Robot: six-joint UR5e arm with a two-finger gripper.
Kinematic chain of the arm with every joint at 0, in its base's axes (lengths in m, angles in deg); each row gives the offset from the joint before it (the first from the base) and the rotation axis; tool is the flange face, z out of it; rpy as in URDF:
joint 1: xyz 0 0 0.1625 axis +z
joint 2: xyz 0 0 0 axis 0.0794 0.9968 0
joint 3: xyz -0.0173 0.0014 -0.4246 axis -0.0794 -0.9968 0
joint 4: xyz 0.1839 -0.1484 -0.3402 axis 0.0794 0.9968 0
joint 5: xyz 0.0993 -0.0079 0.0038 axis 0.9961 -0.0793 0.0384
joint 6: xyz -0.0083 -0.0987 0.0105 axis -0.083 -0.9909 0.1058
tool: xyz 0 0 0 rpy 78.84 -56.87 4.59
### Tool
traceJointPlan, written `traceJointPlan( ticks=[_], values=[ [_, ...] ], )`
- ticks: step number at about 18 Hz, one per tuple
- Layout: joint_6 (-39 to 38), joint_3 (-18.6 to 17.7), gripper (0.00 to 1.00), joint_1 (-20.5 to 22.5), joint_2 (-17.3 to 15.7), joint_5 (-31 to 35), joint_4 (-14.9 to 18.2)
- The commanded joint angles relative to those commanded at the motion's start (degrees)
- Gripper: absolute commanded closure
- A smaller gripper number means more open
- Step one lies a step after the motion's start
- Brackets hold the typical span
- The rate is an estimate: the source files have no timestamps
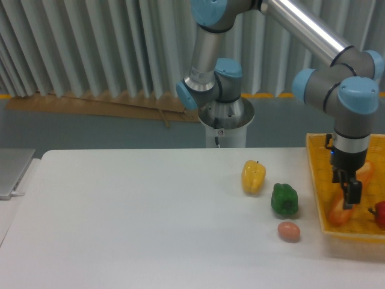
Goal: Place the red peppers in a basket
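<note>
Gripper pointing down over basket, holding nothing; fingers look slightly parted, gap too small to judge surely. Red pepper lying in basket, just right of and below gripper, at frame edge, apart from fingers — looks released, placement likely done. Orange item in basket directly under gripper. Green pepper, yellow pepper, egg on surface, left of gripper, untouched: not task targets.
</note>
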Motion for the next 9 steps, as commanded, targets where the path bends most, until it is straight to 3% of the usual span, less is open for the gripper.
traceJointPlan(
  ticks=[4,9],
  values=[
    [-4.5,-0.5,0.00,-1.9,-3.3,-0.1,4.5],
    [-5.5,-0.6,0.00,-3.2,-4.8,-0.2,6.9]
  ],
)
